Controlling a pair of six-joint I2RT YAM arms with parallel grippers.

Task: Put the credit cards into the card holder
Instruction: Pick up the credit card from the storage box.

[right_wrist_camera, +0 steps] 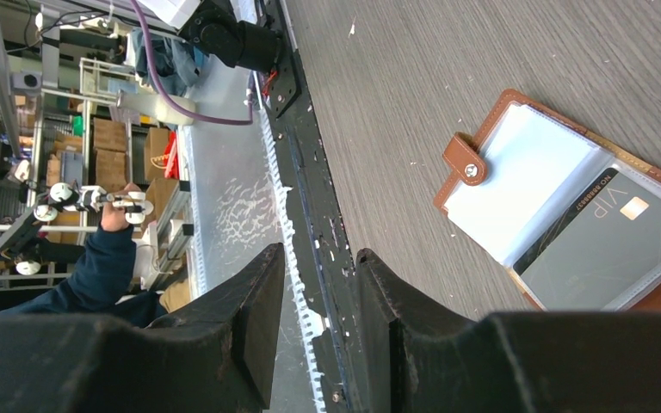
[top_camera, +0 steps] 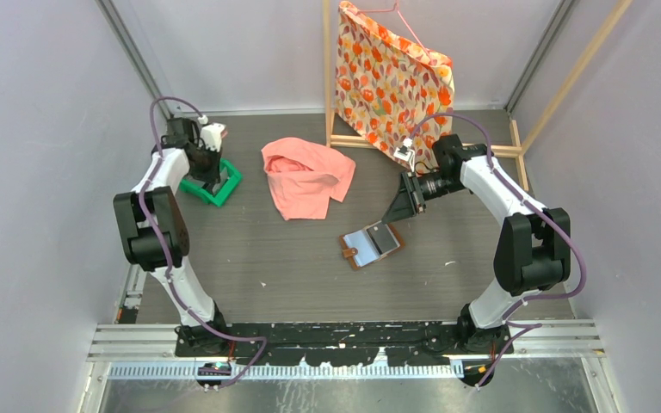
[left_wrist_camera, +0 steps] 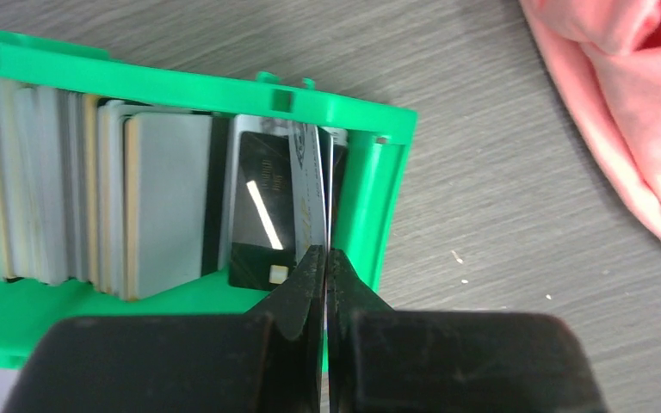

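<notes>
Credit cards (left_wrist_camera: 163, 198) fill green tray (left_wrist_camera: 370, 206) on grey table (left_wrist_camera: 499, 224); left jaws pinch one, right jaws apart.

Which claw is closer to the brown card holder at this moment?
Right. The right claw hangs open close by the card holder's far edge; the left claw is far off at the green tray, shut on a credit card.

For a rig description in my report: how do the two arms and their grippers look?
The left arm and the right arm have white links with bulky black joint housings, and a purple cable loops along each. The left gripper and the right gripper have matt black wedge-shaped fingers that taper to narrow tips.
</notes>
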